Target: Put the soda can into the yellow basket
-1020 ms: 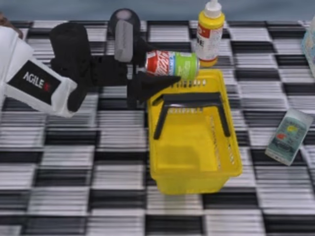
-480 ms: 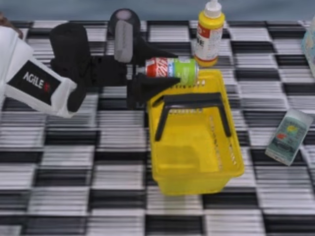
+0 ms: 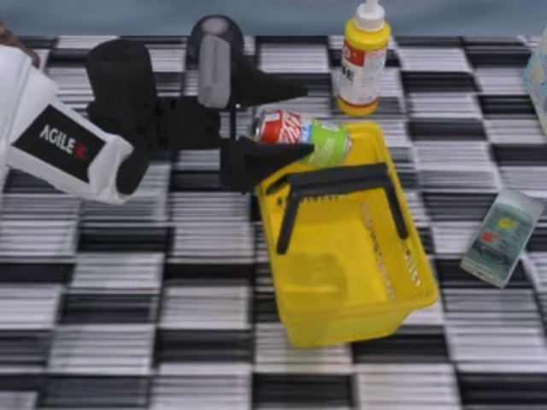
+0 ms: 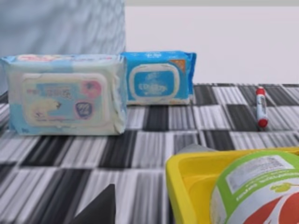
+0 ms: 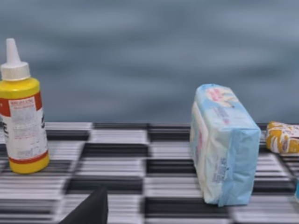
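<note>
Now the left gripper (image 3: 273,120) stands open around the soda can (image 3: 303,135), lying lengthwise over the yellow basket (image 3: 410,282) rim.

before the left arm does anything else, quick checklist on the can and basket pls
1. Left gripper open: ok, fingers spread either side of the soda can.
2. Can over the yellow basket: ok, lying across its far rim.
3. Can fully down inside: not yet, it is still tilted at the rim.
4. Basket square: not ok, skewed on the table.
5. Yellow bottle upright beyond the basket: ok.
6. Right gripper: not in the top view, cannot tell.
</note>
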{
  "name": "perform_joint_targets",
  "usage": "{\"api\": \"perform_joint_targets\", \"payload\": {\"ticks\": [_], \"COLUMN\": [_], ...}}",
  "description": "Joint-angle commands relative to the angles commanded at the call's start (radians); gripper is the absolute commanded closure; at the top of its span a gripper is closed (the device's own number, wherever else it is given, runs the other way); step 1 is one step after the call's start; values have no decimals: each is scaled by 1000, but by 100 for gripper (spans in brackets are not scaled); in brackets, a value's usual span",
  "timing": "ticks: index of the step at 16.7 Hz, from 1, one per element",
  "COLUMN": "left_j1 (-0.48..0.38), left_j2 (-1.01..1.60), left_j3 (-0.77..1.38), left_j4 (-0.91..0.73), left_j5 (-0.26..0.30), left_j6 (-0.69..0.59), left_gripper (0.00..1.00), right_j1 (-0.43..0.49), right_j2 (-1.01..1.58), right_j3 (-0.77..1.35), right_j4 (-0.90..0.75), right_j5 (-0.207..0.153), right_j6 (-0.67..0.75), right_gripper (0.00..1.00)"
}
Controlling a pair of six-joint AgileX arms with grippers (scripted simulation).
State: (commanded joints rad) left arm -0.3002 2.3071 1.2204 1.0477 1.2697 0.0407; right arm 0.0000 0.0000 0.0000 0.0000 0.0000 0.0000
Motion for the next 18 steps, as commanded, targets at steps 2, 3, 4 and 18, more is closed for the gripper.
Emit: {"api": "perform_joint_targets", "payload": {"ticks": [2,3,4,18], "left_j1": [0,-3,-3,172], "left_j2": [0,-3,-3,-1017], "left_j3": [0,1,1,-432], "left_j4": [0,-2,-2,-433], "left_j5": [0,-2,-2,-563], "left_j6": [0,1,1,-130], "left_gripper": [0,0,0,0], "right_j1": [0,0,0,316], "right_j2": [0,0,0,979], "right_j3": [0,0,0,955], "right_j4": [0,0,0,-692], "right_j5": [0,0,0,-2], "right_j6": [0,0,0,-478], "right_gripper": [0,0,0,0]}}
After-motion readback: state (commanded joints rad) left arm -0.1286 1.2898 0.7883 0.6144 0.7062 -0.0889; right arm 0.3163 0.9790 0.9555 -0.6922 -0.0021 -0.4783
